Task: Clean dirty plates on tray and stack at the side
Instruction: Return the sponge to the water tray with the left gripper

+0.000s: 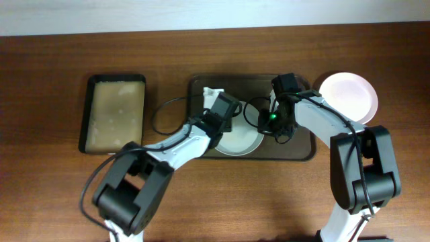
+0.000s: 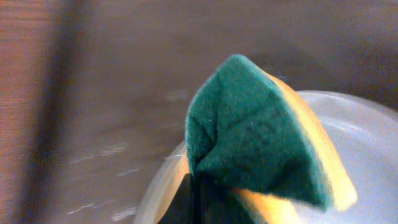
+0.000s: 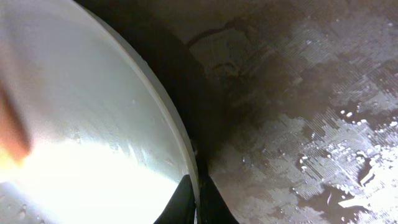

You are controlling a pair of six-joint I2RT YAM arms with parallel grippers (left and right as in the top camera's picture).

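Green-faced sponge (image 2: 255, 143) over a white plate (image 2: 354, 149), rim pinched from the right side.

Left gripper (image 2: 196, 198) clamped tight on the sponge's lower fold, yellow foam bulging right, green face hanging above the plate's far left rim. Right gripper (image 3: 198, 200) closed on the plate's edge, one finger on each side of the rim. Past that edge, dark wet floor of the tray (image 3: 311, 93), beaded with water and open to the right. Seen from overhead, sits mid-tray with its front edge close to the tray's near rim, bare floor showing at the right end. Second plate (image 1: 348, 97) on the table (image 1: 235, 202) just beside the tray's right rear corner; contact cannot be told. Tan-lined tray (image 1: 117, 114) well apart on the left, bare wood between.
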